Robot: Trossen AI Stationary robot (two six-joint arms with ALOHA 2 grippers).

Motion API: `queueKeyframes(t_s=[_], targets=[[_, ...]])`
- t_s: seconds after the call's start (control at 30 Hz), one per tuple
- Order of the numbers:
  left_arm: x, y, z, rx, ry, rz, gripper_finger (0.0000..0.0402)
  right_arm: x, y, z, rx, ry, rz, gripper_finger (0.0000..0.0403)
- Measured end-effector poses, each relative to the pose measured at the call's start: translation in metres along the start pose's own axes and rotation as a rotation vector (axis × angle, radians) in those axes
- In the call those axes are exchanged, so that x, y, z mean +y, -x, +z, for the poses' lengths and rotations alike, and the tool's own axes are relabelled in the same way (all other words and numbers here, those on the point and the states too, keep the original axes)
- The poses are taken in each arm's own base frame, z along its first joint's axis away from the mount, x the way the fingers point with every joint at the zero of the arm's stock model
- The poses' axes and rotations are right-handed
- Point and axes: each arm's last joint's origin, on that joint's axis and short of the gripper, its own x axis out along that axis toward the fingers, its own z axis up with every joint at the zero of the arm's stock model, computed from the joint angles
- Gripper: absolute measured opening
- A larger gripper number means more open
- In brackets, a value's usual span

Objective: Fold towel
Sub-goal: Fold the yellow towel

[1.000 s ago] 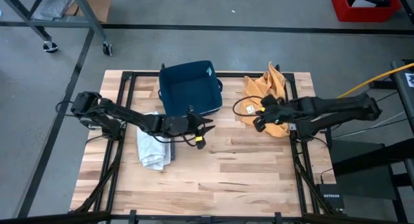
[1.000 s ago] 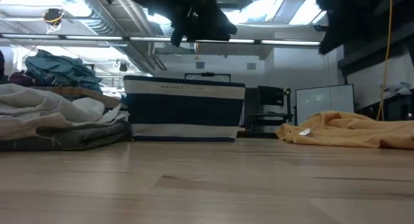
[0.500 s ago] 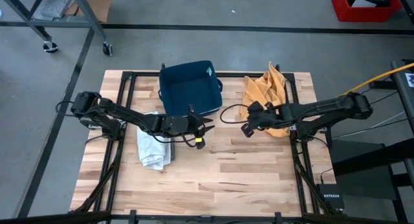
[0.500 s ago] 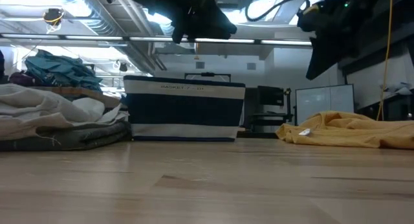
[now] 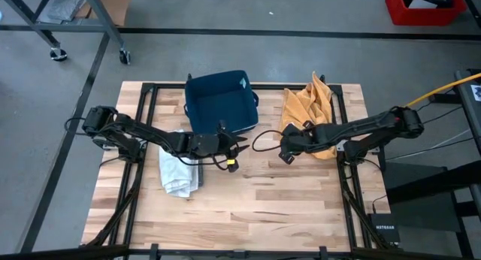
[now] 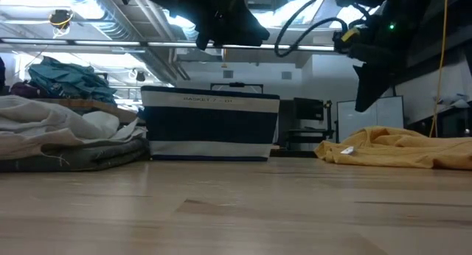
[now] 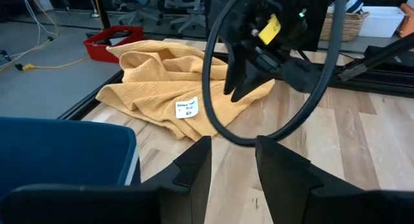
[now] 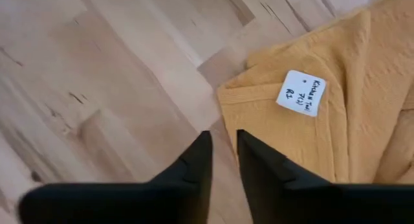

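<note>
On the counter's (image 5: pixel 301 200) left lies a pale folded pile (image 5: pixel 179 173). The left gripper (image 5: pixel 239 149) hovers before the blue basket (image 5: pixel 219 101), fingers slightly apart. The right gripper (image 5: pixel 283 150), fingers narrowly apart and empty, hangs at the yellow towel's (image 5: pixel 310 110) near-left corner; the towel lies crumpled far right.

Bare wood table (image 5: pixel 285 200) front half, navy basket (image 5: pixel 219 102) and yellow towel (image 5: pixel 308 106) crowding back edge

Towel (image 8: pixel 336 153): yellow cloth, ribbed matt weave, white paper-like tag (image 8: pixel 301 92). Bench (image 5: pixel 285 196): pale wood planks, smooth. Basket (image 6: pixel 210 126): navy fabric.
</note>
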Motion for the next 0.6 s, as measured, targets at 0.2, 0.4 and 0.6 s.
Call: queueKeyframes(t_s=[0.2, 0.4, 0.6], targets=[[0.0, 0.0, 0.0, 0.002, -0.001, 0.0, 0.0114, -0.009, -0.007, 0.001, 0.057, -0.011, -0.065, 0.016], [0.0, 0.0, -0.003, 0.029, -0.015, 0.004, 0.0114, -0.02, -0.01, 0.004, 0.088, -0.086, -0.111, 0.0206], [0.0, 0.0, -0.002, 0.02, -0.011, 0.003, 0.0114, -0.04, -0.013, 0.002, 0.203, -0.189, -0.217, 0.0201]])
